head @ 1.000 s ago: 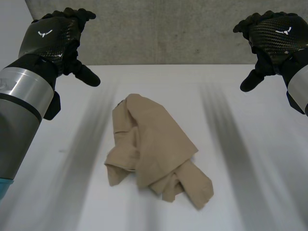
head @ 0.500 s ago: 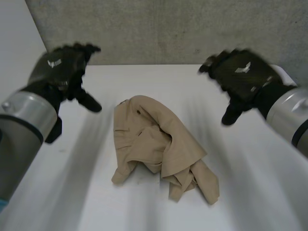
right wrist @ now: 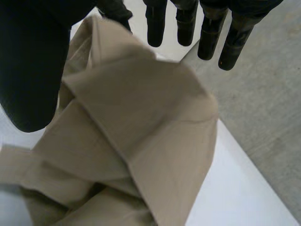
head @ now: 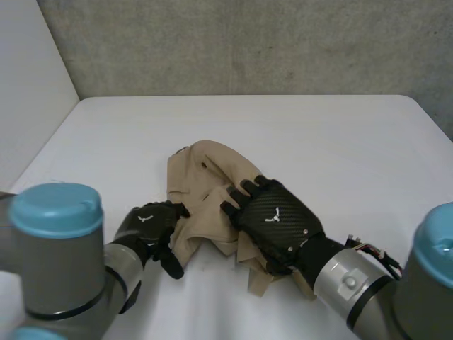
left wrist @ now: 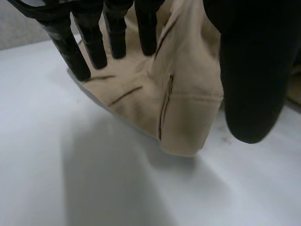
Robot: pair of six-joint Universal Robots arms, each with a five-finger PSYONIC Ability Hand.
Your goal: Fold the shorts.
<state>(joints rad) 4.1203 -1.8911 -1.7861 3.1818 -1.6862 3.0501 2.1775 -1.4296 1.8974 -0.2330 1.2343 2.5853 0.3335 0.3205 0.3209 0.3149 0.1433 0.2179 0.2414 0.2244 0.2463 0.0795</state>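
Observation:
The tan shorts (head: pixel 205 177) lie crumpled in the middle of the white table (head: pixel 340 142). My left hand (head: pixel 152 227) is low at their near left edge, fingers straight and spread over a folded corner of the shorts (left wrist: pixel 178 103), with the thumb (left wrist: pixel 254 70) hanging beside it; nothing is pinched. My right hand (head: pixel 272 219) hovers palm-down over the near right part of the heap. Seen from its wrist, the fingers (right wrist: pixel 207 33) reach out straight above a raised fold of the shorts (right wrist: pixel 141 141), and the thumb (right wrist: pixel 33 61) stands apart from it.
A grey concrete wall (head: pixel 248 42) runs behind the table's far edge, and a white panel (head: pixel 28 85) stands at the far left. Bare tabletop surrounds the shorts on all sides.
Both hands have dropped from high at the far left and right and come inward and nearer, down to the shorts. The shorts lie about where they were.

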